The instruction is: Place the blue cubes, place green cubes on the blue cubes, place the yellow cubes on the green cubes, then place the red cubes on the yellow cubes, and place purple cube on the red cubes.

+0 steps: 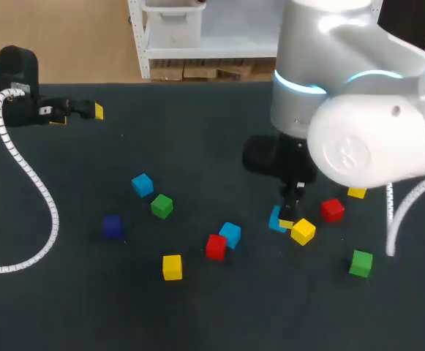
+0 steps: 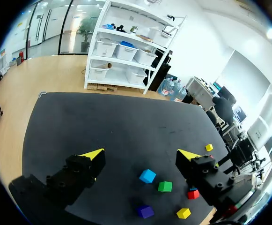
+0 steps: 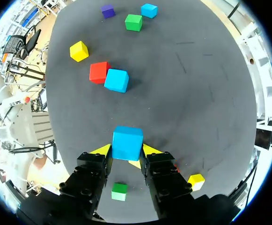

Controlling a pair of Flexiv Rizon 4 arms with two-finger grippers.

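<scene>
R pincer (image 3: 126,150) clamps blue cube (image 3: 127,139) both sides; L pincer (image 2: 141,154) spread wide.

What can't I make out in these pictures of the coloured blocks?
Head view: the small light-blue cube sits mostly behind the right pincer gripping it.
Head view: a small yellow cube is half covered by the white right arm.
Right wrist view: whether that light-blue cube rests on the black table or hangs above it; the cube hides what's beneath.
Left wrist view: a small red cube is partly behind one finger of the left pincer.
</scene>
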